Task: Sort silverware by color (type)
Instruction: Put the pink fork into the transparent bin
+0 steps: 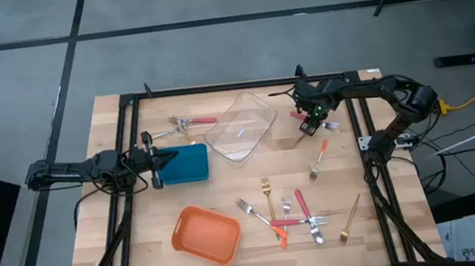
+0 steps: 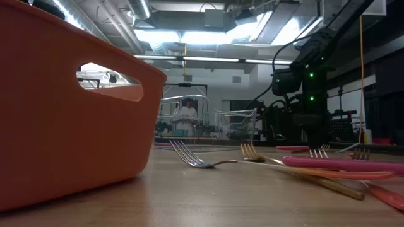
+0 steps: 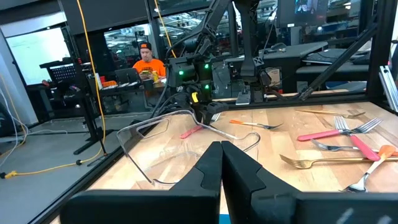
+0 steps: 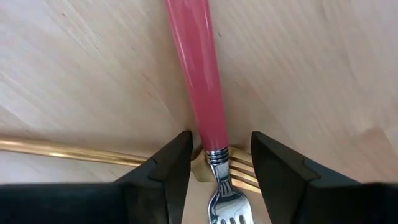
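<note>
Right wrist view: pink-handled fork (image 4: 200, 93) lies between the part-open fingers of the right gripper (image 4: 221, 163), crossing a gold fork (image 4: 74, 152); closing comes next. High view: this happens near the table's far right corner; left gripper (image 1: 161, 160), shut and empty, waits at the left edge. No contact yet.

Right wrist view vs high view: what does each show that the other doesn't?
Right wrist only: the red-handled fork runs between the right gripper fingers, crossing over a gold fork; the jaws flank its neck with slight gaps.

High view only: the left gripper shut over the blue container, the clear container, the orange container, and the forks scattered at the near edge.

Both: the right gripper down at the red-handled fork beside the clear container.
</note>
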Tool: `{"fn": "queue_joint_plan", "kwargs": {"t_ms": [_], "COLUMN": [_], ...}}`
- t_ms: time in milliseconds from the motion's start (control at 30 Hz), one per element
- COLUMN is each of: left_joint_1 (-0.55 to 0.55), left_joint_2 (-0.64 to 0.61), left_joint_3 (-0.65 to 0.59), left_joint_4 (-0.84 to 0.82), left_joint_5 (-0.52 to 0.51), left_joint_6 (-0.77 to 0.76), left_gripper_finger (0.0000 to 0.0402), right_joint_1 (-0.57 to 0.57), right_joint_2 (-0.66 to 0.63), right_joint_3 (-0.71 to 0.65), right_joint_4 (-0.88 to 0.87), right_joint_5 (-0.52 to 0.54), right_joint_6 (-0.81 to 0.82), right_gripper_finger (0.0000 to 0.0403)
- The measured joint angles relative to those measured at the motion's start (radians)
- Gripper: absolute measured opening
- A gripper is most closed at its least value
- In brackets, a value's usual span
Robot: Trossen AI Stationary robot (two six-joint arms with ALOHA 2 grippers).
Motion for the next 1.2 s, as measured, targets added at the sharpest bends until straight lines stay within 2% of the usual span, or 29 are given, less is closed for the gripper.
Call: {"fn": "queue_joint_plan", "kwargs": {"t_ms": [800,1200], "left_joint_1": [0.0,0.0], "left_joint_2": [0.0,0.0], "left_joint_3": [0.0,0.0], "left_joint_4": [0.0,0.0], "left_joint_5": [0.0,0.0], "left_joint_6": [0.001,0.001], "left_gripper_finger": [0.0,0.0], "right_joint_1": [-0.039,-0.038], "right_joint_2": [0.06,0.06], "right_joint_3": [0.003,0.003], "right_joint_4": [0.0,0.002], "right_joint_5": [-0.042,-0.056], "right_joint_6": [-0.003,-0.003], "right_gripper_finger": [0.0161,0.0057]}}
